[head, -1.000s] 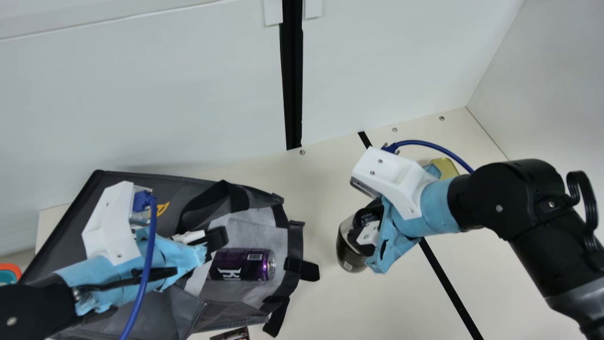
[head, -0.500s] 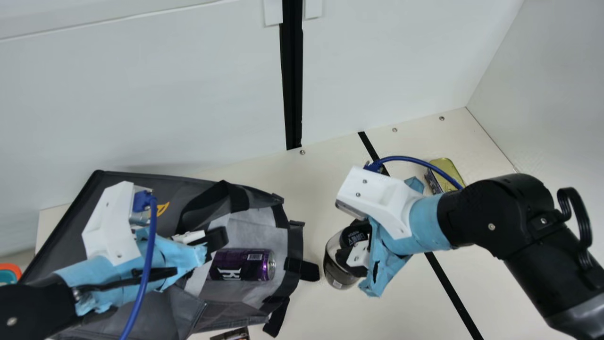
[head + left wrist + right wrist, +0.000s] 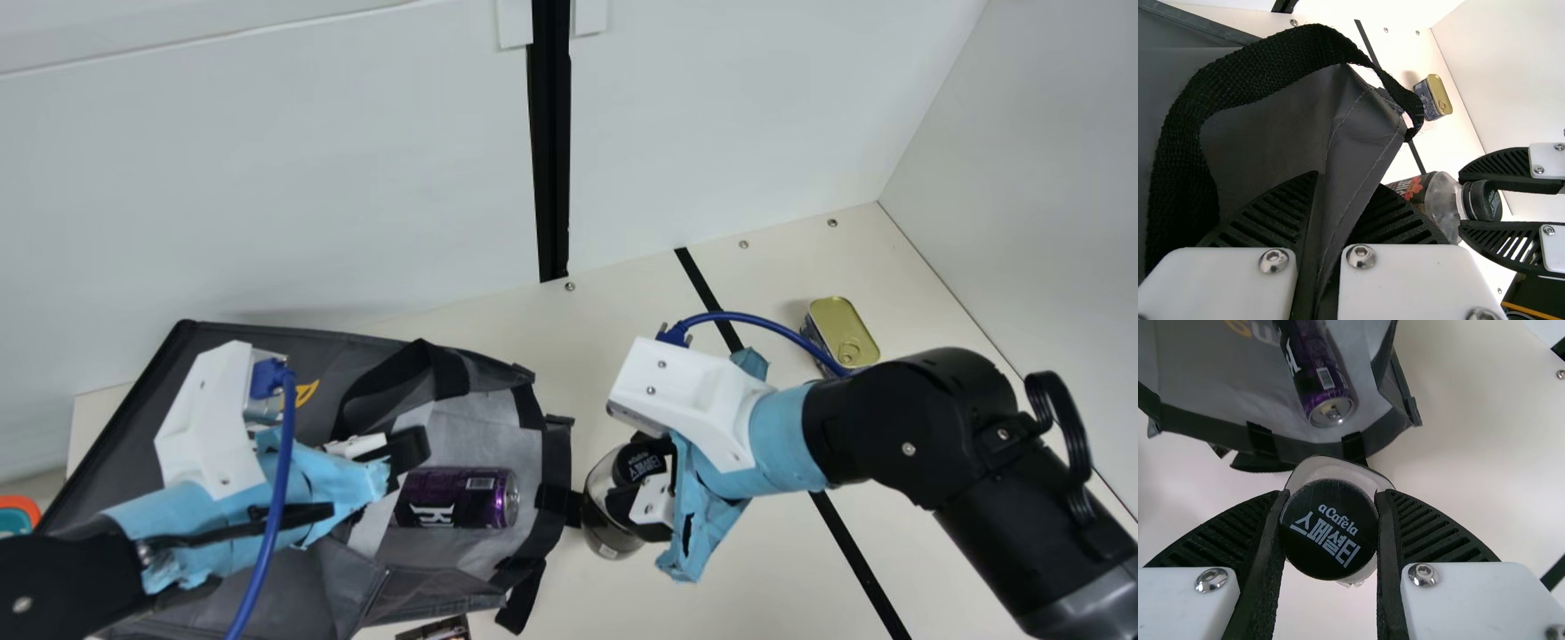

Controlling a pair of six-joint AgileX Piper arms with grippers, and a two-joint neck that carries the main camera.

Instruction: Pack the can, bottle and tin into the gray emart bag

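Beneath pale walls (image 3: 356,169), see cream table (image 3: 765,578); lower left, cut-off bag (image 3: 329,578), pinched by left gripper (image 3: 413,449); lower centre, bottle (image 3: 603,526) clamped by right gripper (image 3: 642,491).

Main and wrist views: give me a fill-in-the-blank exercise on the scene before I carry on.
The bag is pinched by the jaws of the ____. The can lying inside it is mainly ____. The right gripper holds the bottle by its ____. On the table, held by neither gripper, is the gold-lidded ____.

Missing words: left gripper; purple; cap; tin.
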